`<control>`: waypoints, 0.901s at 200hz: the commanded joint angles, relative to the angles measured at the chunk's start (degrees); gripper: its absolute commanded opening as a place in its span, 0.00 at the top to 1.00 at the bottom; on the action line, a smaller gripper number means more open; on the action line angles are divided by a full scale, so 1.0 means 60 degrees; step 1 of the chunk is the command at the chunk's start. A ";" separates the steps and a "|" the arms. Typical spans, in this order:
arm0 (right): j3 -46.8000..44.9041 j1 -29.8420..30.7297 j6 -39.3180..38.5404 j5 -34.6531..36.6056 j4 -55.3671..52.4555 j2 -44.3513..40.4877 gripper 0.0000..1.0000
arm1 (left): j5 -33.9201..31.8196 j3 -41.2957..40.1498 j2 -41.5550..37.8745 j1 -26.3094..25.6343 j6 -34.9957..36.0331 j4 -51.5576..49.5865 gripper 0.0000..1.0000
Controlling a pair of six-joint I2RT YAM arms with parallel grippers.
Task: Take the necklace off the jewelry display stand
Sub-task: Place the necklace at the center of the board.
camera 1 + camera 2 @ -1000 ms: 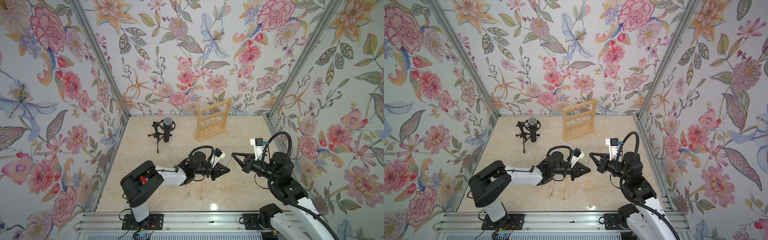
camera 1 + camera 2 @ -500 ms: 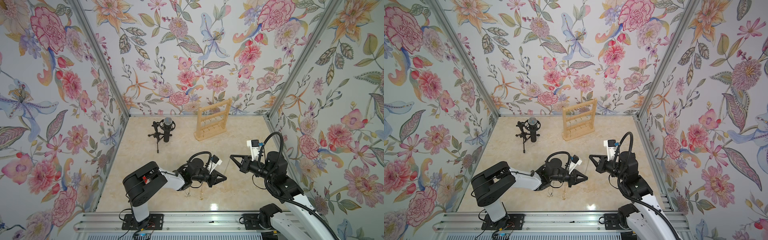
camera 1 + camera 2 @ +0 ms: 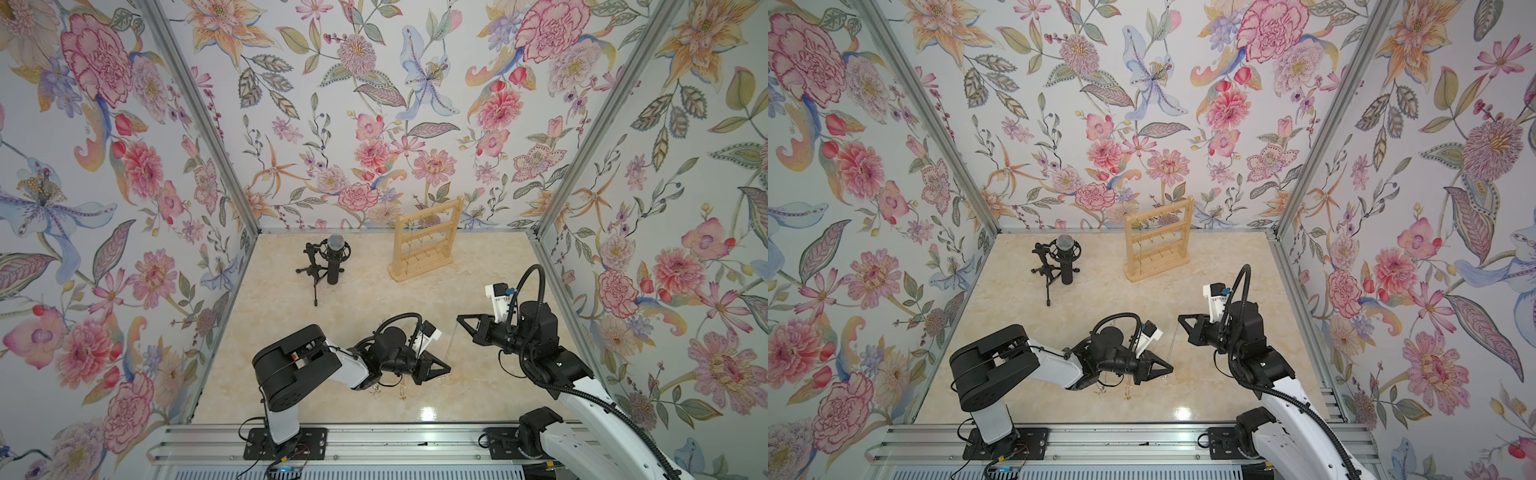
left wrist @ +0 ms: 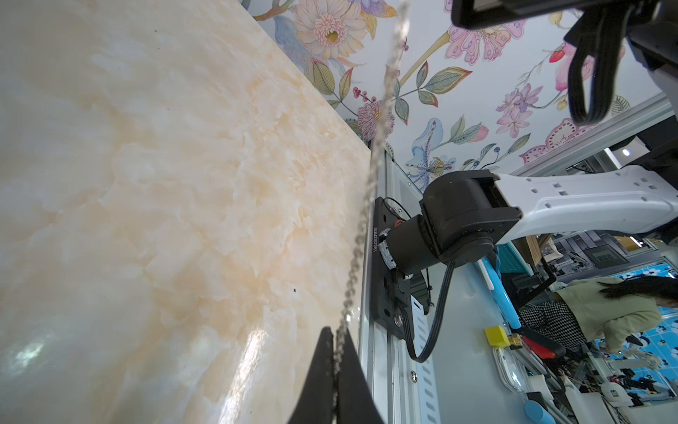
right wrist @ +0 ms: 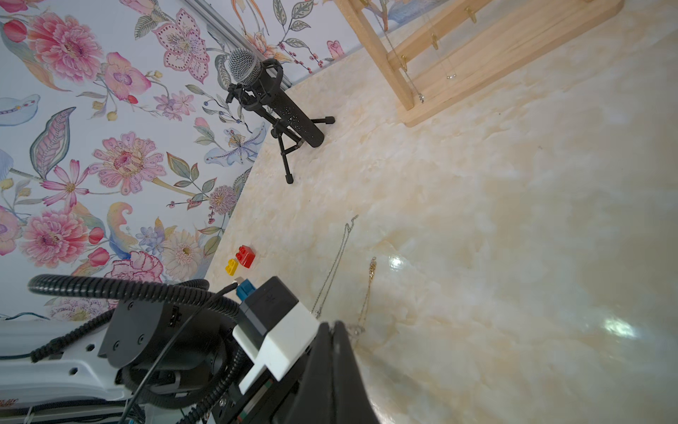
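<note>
A thin silver necklace [image 3: 451,345] [image 4: 361,227] stretches taut above the table between my two grippers. My left gripper [image 3: 448,369] [image 4: 335,332] is shut on one end, the chain pinched between its black fingers. My right gripper [image 3: 459,319] [image 5: 334,323] is shut at the other end, close to the left one, with a bit of chain showing at its tip. The jewelry display stand [image 3: 424,241] [image 5: 477,55] stands far back by the rear wall, well away from both grippers. Thin chains still hang from its hooks.
A black microphone on a tripod [image 3: 334,259] [image 5: 271,99] stands left of the stand. A silver chain [image 5: 334,268] and a gold chain [image 5: 368,290] lie on the table under the left arm. Red [image 5: 245,256] and yellow [image 5: 232,266] bricks sit near the left wall.
My left gripper has moved toward the table's front and lower, still holding the chain. The right gripper has shifted slightly left and toward the front with it.
</note>
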 commanded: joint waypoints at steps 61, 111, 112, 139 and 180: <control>-0.0494 0.0123 -0.0051 0.0490 0.1034 0.1047 1.00 | -0.0095 -0.0818 0.0797 -0.0323 -0.1636 0.1412 0.97; -0.0507 0.0582 -0.0217 0.0953 0.1299 0.1922 1.00 | -0.0779 -0.0984 0.0552 -0.0369 -0.1641 0.0272 0.97; -0.0508 0.0602 -0.0228 0.0956 0.1315 0.1947 1.00 | -0.0793 -0.0985 0.0545 -0.0376 -0.1641 0.0248 0.97; -0.0466 0.0815 -0.0344 0.1183 0.1537 0.2555 1.00 | -0.1148 -0.1008 0.0319 -0.0422 -0.1624 -0.0322 0.96; -0.0239 0.1069 -0.0481 0.1406 0.1675 0.3391 1.00 | -0.1472 -0.0666 0.0257 -0.0659 -0.1615 -0.1327 0.96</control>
